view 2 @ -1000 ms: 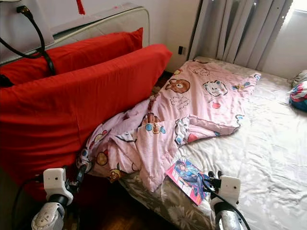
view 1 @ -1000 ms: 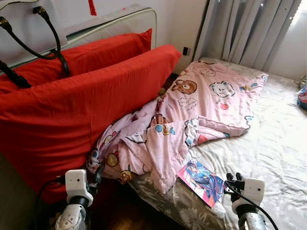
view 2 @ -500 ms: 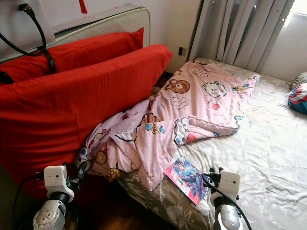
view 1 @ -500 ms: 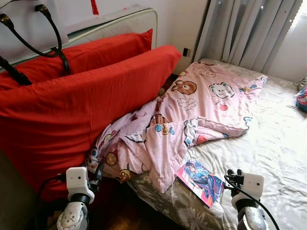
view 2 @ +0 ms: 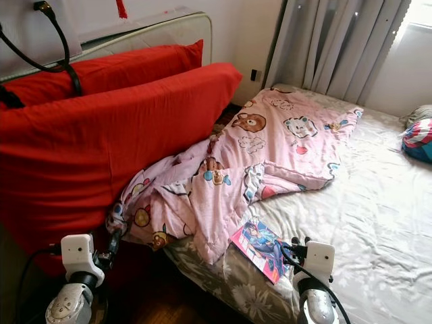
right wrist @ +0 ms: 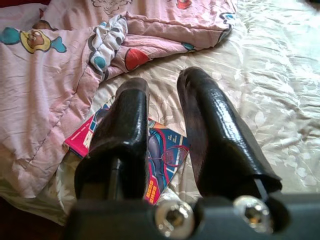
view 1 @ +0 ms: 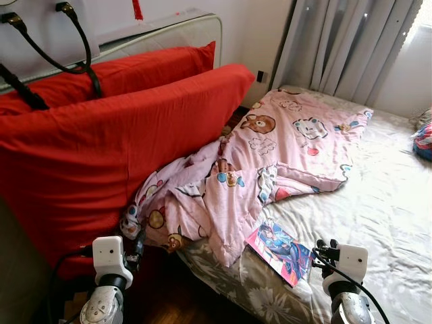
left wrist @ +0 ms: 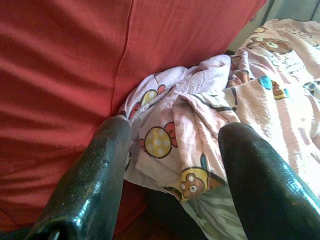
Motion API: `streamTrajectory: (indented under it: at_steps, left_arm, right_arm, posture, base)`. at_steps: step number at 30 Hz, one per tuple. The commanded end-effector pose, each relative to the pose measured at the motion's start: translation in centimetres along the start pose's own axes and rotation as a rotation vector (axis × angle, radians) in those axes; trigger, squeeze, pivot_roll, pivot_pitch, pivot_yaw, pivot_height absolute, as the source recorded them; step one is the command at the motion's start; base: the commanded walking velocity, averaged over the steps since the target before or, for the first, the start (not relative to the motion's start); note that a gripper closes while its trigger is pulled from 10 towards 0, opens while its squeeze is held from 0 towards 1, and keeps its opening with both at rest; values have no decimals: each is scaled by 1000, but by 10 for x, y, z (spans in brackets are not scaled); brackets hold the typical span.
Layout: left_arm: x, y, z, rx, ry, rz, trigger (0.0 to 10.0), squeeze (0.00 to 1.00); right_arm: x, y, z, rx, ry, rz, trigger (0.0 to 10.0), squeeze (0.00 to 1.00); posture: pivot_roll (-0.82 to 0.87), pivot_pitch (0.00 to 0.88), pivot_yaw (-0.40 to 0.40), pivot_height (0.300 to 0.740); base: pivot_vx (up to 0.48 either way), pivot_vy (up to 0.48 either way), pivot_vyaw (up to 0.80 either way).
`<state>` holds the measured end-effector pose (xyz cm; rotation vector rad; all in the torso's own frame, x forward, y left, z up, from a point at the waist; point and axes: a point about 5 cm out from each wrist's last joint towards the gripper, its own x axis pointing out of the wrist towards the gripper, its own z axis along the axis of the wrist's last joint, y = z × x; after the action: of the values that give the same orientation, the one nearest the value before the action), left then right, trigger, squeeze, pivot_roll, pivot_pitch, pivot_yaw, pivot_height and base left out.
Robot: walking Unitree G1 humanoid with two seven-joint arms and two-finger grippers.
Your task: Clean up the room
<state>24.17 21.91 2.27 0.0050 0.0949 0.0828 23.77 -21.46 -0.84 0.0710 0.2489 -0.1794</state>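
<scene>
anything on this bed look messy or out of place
Yes. The pink cartoon blanket is rumpled, and its bunched corner hangs off the bed's edge against the red cushion. A comic book lies loose on the sheet near the bed's corner, just left of the right gripper, whose fingers are open above it.

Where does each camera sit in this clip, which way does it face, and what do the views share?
Left eye view: on the head, looking down at the bed, pink blanket and red cushion; both hands low.
Right eye view: same scene from its stereo twin.
Left wrist view: along the open left hand at the blanket's bunched edge against the cushion.
Right wrist view: along the right hand, fingers apart, at the comic book on the bed.
Shared: the blanket appears in all four.
</scene>
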Motion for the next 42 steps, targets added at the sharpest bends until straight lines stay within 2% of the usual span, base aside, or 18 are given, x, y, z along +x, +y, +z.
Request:
streamTrajectory:
  at_steps: [1, 14, 15, 16, 17, 27, 29, 42]
  left_arm:
    - [0, 1, 0, -6, 8, 5, 10000, 0]
    - [-2, -4, -2, -19, 32, -2, 10000, 0]
    - [-2, -6, -2, -22, 34, -6, 10000, 0]
    - [-1, -6, -2, -22, 34, -7, 10000, 0]
    - [-1, -7, -2, -23, 35, -9, 10000, 0]
    - [1, -9, -4, -47, 50, -23, 10000, 0]
    - [5, -11, -2, -44, 48, -42, 10000, 0]
    - [9, -15, -7, -81, 92, -73, 10000, 0]
  right_arm:
    - [2, 1, 2, 15, 2, 11, 10000, 1000]
    - [2, 4, -3, 24, 31, 29, 10000, 1000]
    - [2, 5, -3, 14, 37, 33, 10000, 827]
    - [3, 5, -3, 10, 40, 34, 10000, 827]
    - [3, 6, -3, 8, 41, 37, 10000, 0]
    - [6, 10, -2, -27, 58, 58, 10000, 0]
    - [6, 11, -4, -41, 68, 66, 10000, 0]
    - [5, 18, -6, -19, 66, 78, 10000, 0]
  posture:
    - [18, 0, -81, 675]
    - [12, 0, -80, 675]
    - [8, 0, -78, 675]
    - [8, 0, -78, 675]
    - [8, 0, -78, 675]
    - [3, 0, -81, 675]
    - [1, 0, -84, 660]
    - [-9, 6, -67, 655]
  base:
    - [0, 0, 0]
    - [0, 0, 0]
    - [0, 0, 0]
    - [0, 0, 0]
    - [0, 0, 0]
    - [0, 0, 0]
    - [0, 0, 0]
    - [0, 0, 0]
